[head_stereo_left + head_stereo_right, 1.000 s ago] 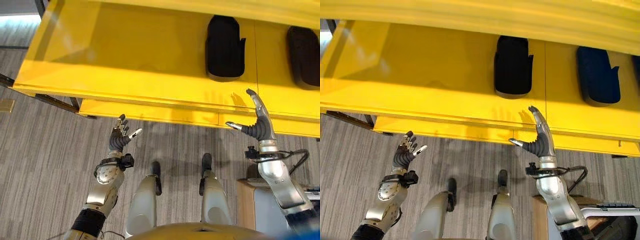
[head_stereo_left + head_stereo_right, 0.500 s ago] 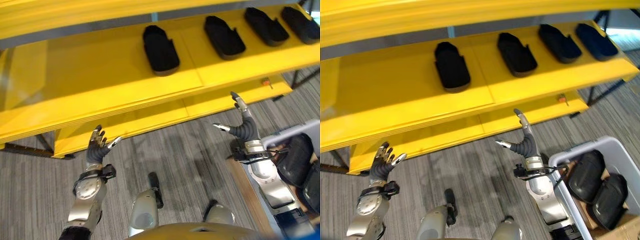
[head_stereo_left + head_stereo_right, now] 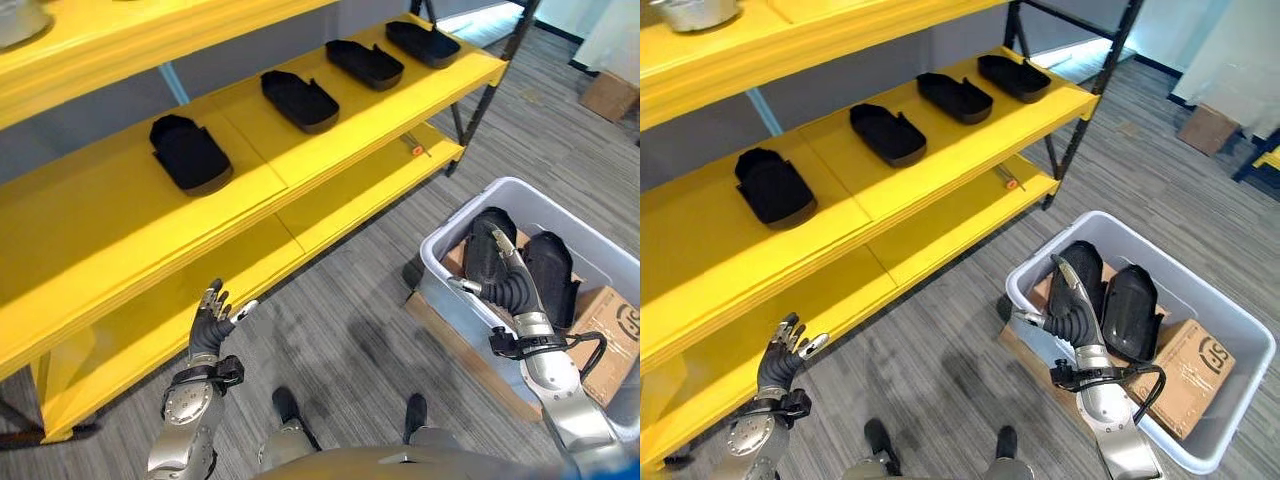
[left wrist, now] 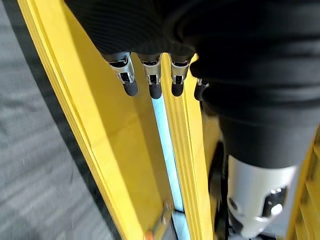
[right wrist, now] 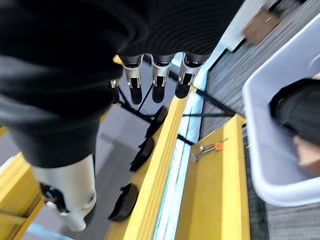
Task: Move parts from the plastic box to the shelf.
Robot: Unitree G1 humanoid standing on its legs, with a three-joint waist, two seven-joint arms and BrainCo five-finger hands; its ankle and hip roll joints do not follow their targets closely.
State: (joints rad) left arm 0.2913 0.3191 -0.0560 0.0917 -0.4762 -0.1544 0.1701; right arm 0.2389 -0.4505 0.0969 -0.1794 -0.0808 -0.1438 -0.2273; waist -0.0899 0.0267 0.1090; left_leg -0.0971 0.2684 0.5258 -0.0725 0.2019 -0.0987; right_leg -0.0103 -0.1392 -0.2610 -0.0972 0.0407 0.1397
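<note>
Against the frame half a second earlier, we saw the whole picture shifted: the camera had swung toward the right, so the yellow metal shelf (image 3: 300, 150) ran off toward 11 o'clock and the translucent grey plastic box (image 3: 1230, 320) came fully into sight at 4 o'clock, where before only its corner showed. A second earlier the shelf had filled the upper picture and only a corner of the box was in sight. Both arms stayed raised throughout, rising a little and turning.

Four black moulded plastic parts (image 3: 188, 155) lay in a row on the middle shelf board, well apart from one another, running from 10 o'clock up toward 1 o'clock. Two more black moulded parts (image 3: 1130, 310) stood side by side inside the plastic box, with a brown cardboard piece (image 3: 1195, 375) beside them at the box's near end.

The right robot hand (image 3: 1068, 305) hung over the near-left rim of the box with its fingers straight and spread, thumb held apart, holding nothing; the nearer boxed part lay just beyond its fingertips, at 1 o'clock from the palm, though we could not tell whether they touched. The left robot hand (image 3: 210, 328) stood at 7 o'clock above the grey striped carpet floor (image 3: 340, 310), fingers relaxed and apart, empty, just in front of the lowest shelf board.
</note>
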